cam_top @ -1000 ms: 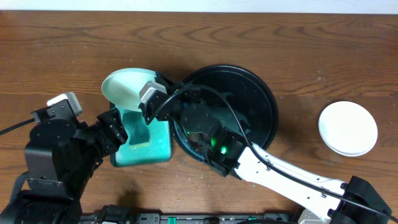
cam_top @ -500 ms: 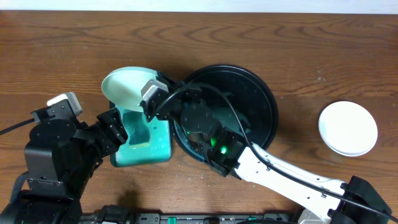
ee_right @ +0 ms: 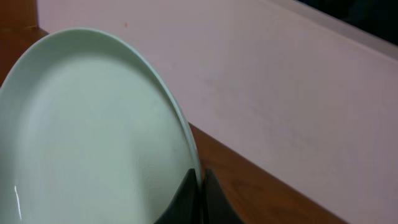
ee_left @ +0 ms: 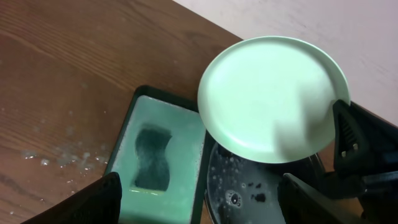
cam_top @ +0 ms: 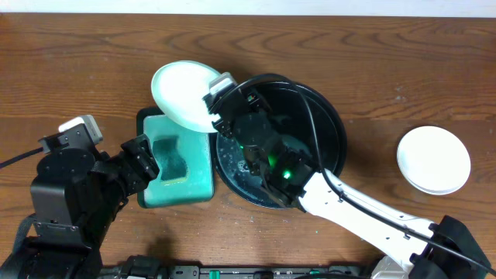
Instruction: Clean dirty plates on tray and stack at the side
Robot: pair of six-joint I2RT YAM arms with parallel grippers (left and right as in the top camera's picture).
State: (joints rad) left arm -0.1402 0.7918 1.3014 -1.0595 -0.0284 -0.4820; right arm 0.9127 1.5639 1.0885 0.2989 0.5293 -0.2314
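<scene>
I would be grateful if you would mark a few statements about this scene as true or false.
1. The right gripper grips a plate by its rim. True.
2. The left gripper holds the sponge. False: its jaws are open and empty, and the sponge lies in the green tray.
3. A white plate rests on the table, to the right of the black tray. True.
4. The gripped plate lies flat inside the black tray. False: it is held up in the air at the black tray's left edge.
</scene>
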